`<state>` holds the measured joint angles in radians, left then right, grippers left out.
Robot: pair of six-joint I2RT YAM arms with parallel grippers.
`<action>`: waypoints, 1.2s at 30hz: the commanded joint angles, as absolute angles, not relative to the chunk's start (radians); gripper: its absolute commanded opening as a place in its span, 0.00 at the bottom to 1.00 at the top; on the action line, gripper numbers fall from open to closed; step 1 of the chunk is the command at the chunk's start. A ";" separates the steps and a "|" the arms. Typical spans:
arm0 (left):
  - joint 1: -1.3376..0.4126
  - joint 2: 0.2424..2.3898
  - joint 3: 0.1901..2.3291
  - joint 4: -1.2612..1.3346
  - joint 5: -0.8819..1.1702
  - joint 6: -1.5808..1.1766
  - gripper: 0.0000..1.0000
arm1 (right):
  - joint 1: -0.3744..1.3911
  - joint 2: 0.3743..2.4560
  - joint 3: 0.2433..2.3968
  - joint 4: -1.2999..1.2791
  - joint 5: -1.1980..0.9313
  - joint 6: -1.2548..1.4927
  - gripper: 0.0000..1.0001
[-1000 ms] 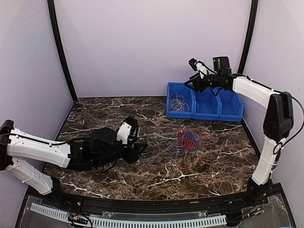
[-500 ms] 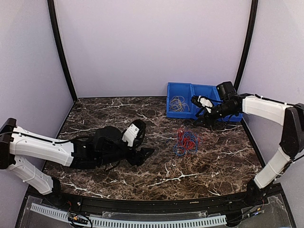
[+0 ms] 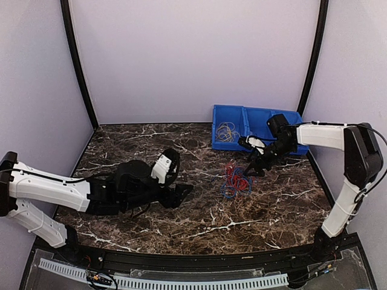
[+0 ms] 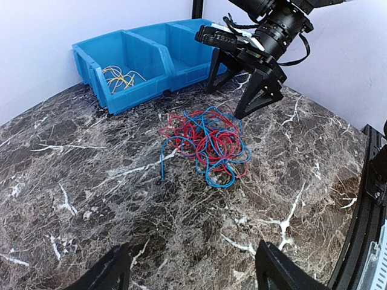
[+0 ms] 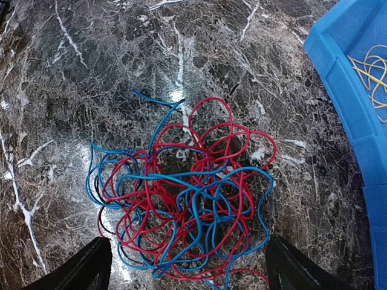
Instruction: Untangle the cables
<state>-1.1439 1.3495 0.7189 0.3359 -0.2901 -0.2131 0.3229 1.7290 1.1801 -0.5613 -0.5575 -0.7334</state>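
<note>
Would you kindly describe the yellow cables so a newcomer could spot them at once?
On the table, a blue bin stands at the far right. The yellow cables lie in its leftmost compartment, unlike the red-blue tangle loose on the marble in front.

The left arm [image 3: 48, 190], at eight o'clock in the overhead view, has smooth white shell links joined by black joints. A thin black cable [image 3: 60, 179] runs along its top, and a white cover [image 3: 160, 169] sits at the wrist. The right arm [image 3: 329, 134], at three o'clock, is built alike, with a bulky black elbow housing. The left fingers [image 4: 106, 275] and the right fingers [image 5: 81, 269] are matte black tapered wedges.
</note>
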 commanded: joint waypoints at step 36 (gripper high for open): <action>-1.146 1.332 0.712 0.042 -0.407 -0.457 0.67 | 0.649 1.749 1.210 -0.772 -0.565 -0.754 0.83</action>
